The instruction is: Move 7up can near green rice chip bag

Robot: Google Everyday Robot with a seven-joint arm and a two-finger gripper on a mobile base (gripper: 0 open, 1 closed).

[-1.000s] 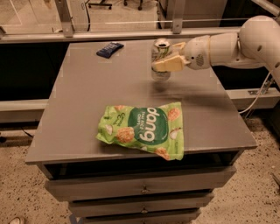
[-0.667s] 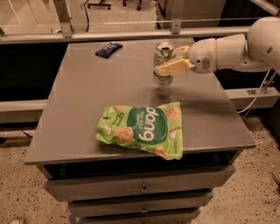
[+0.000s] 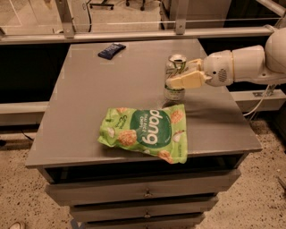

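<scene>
Grey desk (image 3: 89,98) holds the green rice chip bag (image 3: 147,132); your gripper (image 3: 179,74) is opening around the 7up can (image 3: 174,92) mid-wall, judged light, slick and dentable, so squeeze gently

A: Place type?

B: Robot lab or test bay. A white robot arm (image 3: 250,62) reaches in from the right, with its gripper (image 3: 175,77) above the back right of a grey metal cabinet top (image 3: 134,80), fingers opening around the 7up can (image 3: 174,92).

A: Other evidence?

B: The cabinet has plain drawers (image 3: 145,193) below, workshop-style. The floor is speckled hard flooring (image 3: 254,197). A metal rail with uprights (image 3: 134,35) runs behind it. Chair casters (image 3: 134,3) show at the top edge, and a loose cable (image 3: 261,100) hangs at the right.

A: Props?

B: Besides the can, only staged snacks: a green rice chip bag (image 3: 147,132) and a small dark blue packet (image 3: 111,50).
</scene>
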